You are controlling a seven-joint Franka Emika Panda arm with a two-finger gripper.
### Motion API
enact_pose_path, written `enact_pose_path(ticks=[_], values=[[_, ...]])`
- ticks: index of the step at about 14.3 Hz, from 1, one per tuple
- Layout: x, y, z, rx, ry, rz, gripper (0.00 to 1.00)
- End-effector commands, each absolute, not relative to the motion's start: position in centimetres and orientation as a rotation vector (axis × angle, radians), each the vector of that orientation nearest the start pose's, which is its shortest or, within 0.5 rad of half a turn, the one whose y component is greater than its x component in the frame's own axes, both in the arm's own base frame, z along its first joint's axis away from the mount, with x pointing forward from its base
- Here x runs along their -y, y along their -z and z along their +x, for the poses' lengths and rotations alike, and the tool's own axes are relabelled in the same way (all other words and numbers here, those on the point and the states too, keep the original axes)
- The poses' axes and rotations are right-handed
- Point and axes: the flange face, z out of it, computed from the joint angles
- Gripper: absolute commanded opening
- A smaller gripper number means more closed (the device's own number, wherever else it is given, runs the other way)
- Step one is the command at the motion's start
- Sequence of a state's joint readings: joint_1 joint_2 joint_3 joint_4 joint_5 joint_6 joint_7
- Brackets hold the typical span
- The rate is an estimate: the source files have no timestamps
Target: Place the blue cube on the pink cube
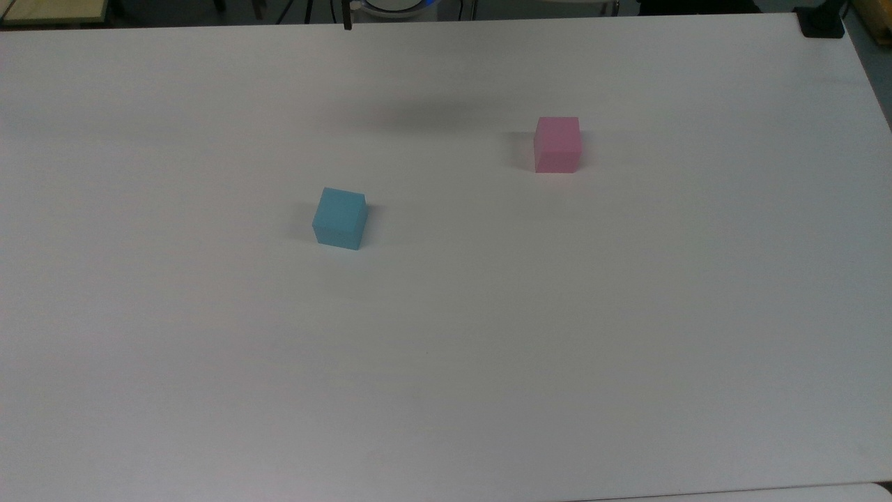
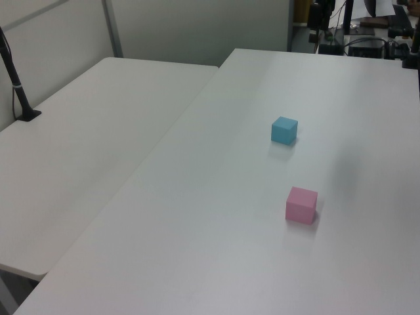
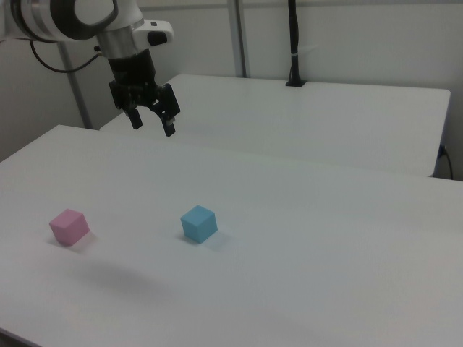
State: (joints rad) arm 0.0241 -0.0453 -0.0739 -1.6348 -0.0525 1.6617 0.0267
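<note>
Right view, near to far: small pale pink matte cube (image 3: 69,226) at 9 o'clock on the white table (image 3: 325,275). Small sky-blue matte cube (image 3: 199,223) well apart from it, toward 3 o'clock. Gripper (image 3: 151,123) hangs high, fingers spread, empty. The blue cube lies at about 5 o'clock below it. No containers present.

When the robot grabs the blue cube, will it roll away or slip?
Probably not. The blue cube sits flat on the table, so it should slide, not roll. Its dull, plain faces look easy to pinch. The open tool looks wide enough.
</note>
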Motion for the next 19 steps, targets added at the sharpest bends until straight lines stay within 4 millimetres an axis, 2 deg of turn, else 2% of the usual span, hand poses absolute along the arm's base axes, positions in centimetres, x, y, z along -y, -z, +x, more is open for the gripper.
enact_pose_path(ticks=[1, 15, 19], values=[[2.9, -63.0, 55.2, -0.067, 0.136, -3.213, 1.0], [2.6, -62.4, 55.3, -0.059, 0.105, -3.224, 1.0], [1.9, -61.9, 55.5, -0.078, 0.09, -3.221, 1.0]])
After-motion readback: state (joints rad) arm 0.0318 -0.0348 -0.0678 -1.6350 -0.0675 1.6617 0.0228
